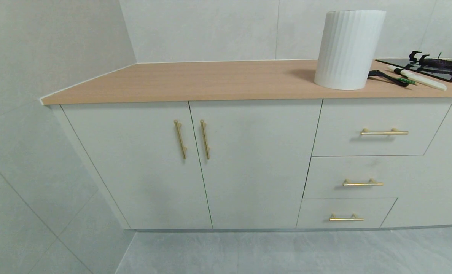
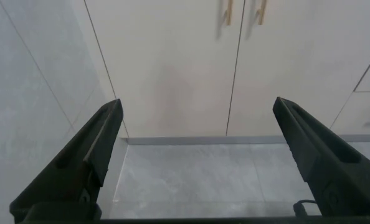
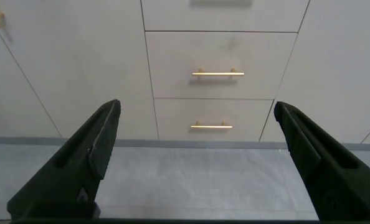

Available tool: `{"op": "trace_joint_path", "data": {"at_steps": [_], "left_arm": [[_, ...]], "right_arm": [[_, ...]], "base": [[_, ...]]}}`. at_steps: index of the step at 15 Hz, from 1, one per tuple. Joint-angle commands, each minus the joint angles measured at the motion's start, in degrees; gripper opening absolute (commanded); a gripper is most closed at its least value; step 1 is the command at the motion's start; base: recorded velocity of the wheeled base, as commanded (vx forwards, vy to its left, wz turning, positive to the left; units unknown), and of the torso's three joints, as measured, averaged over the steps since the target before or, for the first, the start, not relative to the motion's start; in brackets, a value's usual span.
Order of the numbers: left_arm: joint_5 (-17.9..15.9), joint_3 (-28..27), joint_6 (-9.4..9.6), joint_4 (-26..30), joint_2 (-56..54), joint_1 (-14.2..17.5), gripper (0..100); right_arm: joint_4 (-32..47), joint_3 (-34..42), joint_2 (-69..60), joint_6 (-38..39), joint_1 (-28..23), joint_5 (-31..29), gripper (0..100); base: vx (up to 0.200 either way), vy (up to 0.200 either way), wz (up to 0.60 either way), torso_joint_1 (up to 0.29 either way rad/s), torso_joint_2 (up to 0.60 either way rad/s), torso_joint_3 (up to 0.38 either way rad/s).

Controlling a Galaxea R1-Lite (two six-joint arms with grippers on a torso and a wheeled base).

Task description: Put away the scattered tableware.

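- My left gripper (image 2: 197, 106) hangs wide open above the floor (image 2: 191, 180), facing cupboard doors (image 2: 172, 68).
- My right gripper (image 3: 197, 106) gapes open, facing drawers (image 3: 219, 62).
- On the counter (image 1: 210, 80), a black utensil (image 1: 385, 77) and a white utensil (image 1: 425, 81) lie at 3 o'clock from a white canister (image 1: 347, 49).

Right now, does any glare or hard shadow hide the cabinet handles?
Head view: even light, no glare; the white container throws a soft shadow on the countertop. Right wrist view: drawer handles plain, faint shadows only. Left wrist view: door handles cropped at the edge.

Bright, even light, soft shadow beside the white canister (image 1: 347, 49), edges seemingly bowed.
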Motion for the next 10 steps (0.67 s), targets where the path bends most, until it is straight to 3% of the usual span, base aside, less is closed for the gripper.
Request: {"op": "trace_joint_path", "data": {"at_steps": [1,10], "left_arm": [[0.02,0.02,-0.25,-0.04,0.02,0.03,100],[0.02,0.02,-0.69,0.05,0.02,0.03,100]], "right_arm": [[0.09,0.02,0.16,0.14,0.04,-0.05,100],[0.09,-0.07,0.16,0.84,0.04,-0.22,100]], "base": [[0.000,0.000,0.00,0.000,0.00,0.000],[0.000,0.000,0.00,0.000,0.00,0.000]]}}
